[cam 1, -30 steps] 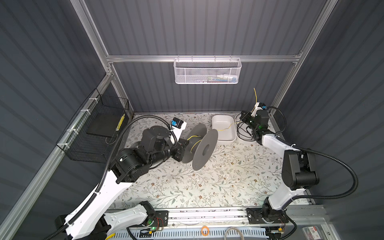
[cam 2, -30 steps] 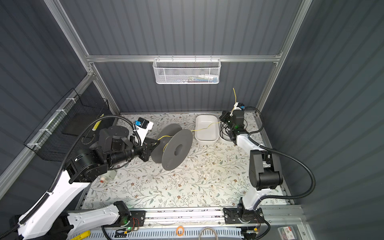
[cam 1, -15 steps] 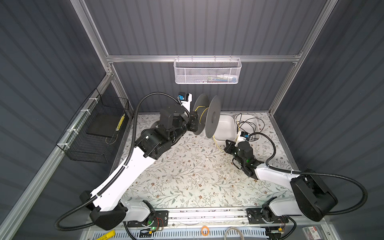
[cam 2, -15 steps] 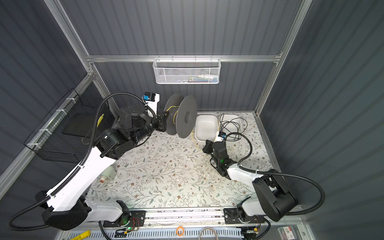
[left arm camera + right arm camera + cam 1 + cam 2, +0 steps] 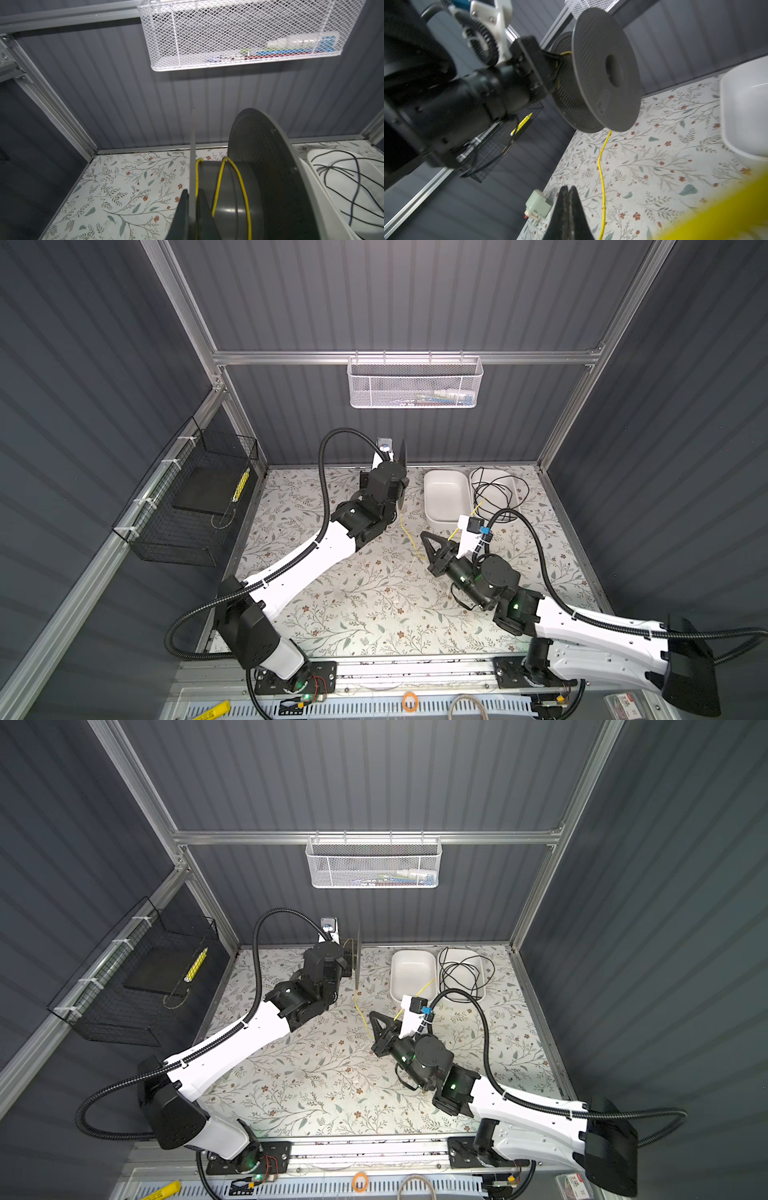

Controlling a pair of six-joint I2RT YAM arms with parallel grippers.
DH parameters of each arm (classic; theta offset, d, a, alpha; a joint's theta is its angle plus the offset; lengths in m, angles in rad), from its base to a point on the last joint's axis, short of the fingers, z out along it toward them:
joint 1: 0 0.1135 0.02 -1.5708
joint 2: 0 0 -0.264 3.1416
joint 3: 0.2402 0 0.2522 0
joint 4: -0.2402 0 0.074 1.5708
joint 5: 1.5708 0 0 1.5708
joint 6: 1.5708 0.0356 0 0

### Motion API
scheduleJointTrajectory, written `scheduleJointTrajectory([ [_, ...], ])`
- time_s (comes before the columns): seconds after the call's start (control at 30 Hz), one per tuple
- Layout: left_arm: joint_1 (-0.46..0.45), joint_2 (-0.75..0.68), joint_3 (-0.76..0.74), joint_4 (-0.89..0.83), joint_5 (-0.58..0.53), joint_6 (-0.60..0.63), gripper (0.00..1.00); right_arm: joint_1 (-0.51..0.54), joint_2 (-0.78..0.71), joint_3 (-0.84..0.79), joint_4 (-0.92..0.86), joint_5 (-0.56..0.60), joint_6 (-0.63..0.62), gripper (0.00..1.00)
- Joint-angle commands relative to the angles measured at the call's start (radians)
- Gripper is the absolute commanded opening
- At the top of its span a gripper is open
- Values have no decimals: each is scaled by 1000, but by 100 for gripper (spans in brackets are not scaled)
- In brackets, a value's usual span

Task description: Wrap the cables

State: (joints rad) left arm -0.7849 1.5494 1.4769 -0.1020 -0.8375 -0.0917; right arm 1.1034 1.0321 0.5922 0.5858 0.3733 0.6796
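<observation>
Clamping one thin flange of the dark grey plastic spool (image 5: 259, 166), the left gripper (image 5: 192, 195) holds it above the floral tabletop (image 5: 374, 605). Both top views show it edge-on, half hidden behind the left arm (image 5: 311, 556). The thin bright yellow wire (image 5: 220, 182) loops the hub and hangs to the table beside the right gripper (image 5: 568, 190). Its fingers press together, and whether they pinch wire is unclear.

Bare mat (image 5: 374, 614) in front; yellow wire (image 5: 599, 166) and trays (image 5: 442, 497) behind.
</observation>
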Motion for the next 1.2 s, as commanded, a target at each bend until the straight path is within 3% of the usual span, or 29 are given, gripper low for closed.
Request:
scheduleJointTrajectory([
  [0.0,34,8,7,168,-134,84,0,66,-11,56,29,2,-57,0],
  [0.13,65,34,-15,130,-91,72,0,71,-46,120,-5,12,-148,0],
  [0.23,65,28,-53,122,-25,92,0,5,-56,194,-67,-51,-167,0],
  [0.57,-8,-83,-252,-95,236,142,0,-387,155,545,-220,-463,-97,0],
  [0.77,-102,-176,-351,-195,271,201,0,-568,326,693,-229,-570,-38,0],
  [0.97,-111,-317,-456,-282,353,198,0,-736,488,756,-264,-549,-43,0],
  [1.17,-110,-424,-483,-371,425,197,0,-878,598,699,-220,-551,20,0],
])
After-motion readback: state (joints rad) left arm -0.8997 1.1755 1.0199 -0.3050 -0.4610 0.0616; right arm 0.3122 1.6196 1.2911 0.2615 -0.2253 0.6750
